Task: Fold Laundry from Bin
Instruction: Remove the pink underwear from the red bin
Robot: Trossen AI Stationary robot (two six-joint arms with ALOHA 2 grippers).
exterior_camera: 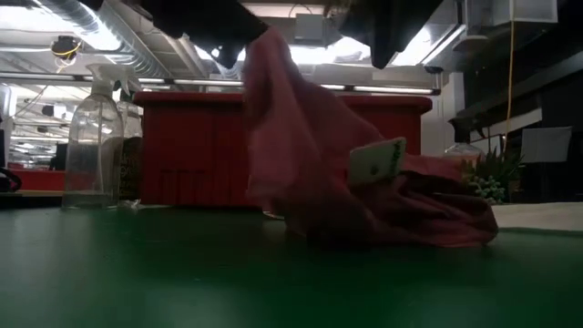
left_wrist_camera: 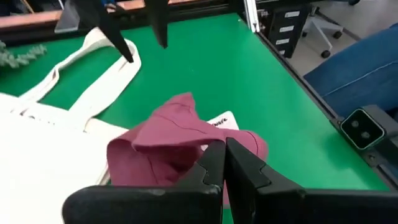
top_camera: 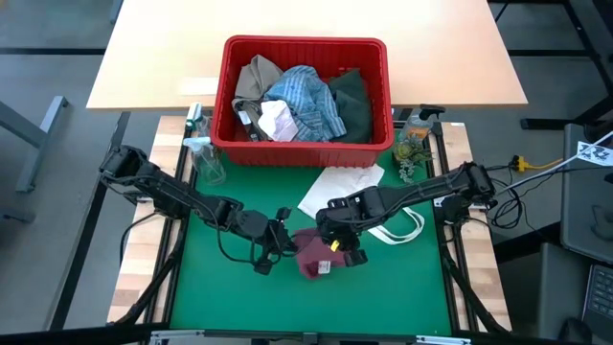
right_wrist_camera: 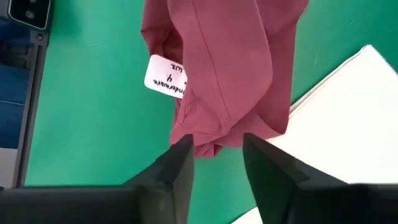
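High view: the red bin point(top_camera: 306, 91) sits at the far edge of the green tabletop point(top_camera: 239, 297), holding a blue-white striped shirt point(top_camera: 306, 101), a tan garment point(top_camera: 255, 77), a dark green garment point(top_camera: 352, 101) and a small white cloth point(top_camera: 278, 123). The small maroon cloth point(top_camera: 314, 254) lies near of the bin, just beside a white tote bag point(top_camera: 345, 187), between the left tool point(top_camera: 280, 241) and the right tool point(top_camera: 347, 251). Low view: the maroon cloth point(exterior_camera: 346, 173) is lifted at one corner, the rest heaped on the tabletop; a spray bottle point(exterior_camera: 93, 146) stands beside the bin point(exterior_camera: 182, 146). Left wrist view: the left tool point(left_wrist_camera: 224, 165) is pinched closed on the cloth's edge point(left_wrist_camera: 180, 140). Right wrist view: the right tool point(right_wrist_camera: 216, 168) stands parted, gripping nothing, just off the cloth's hem point(right_wrist_camera: 230, 68).
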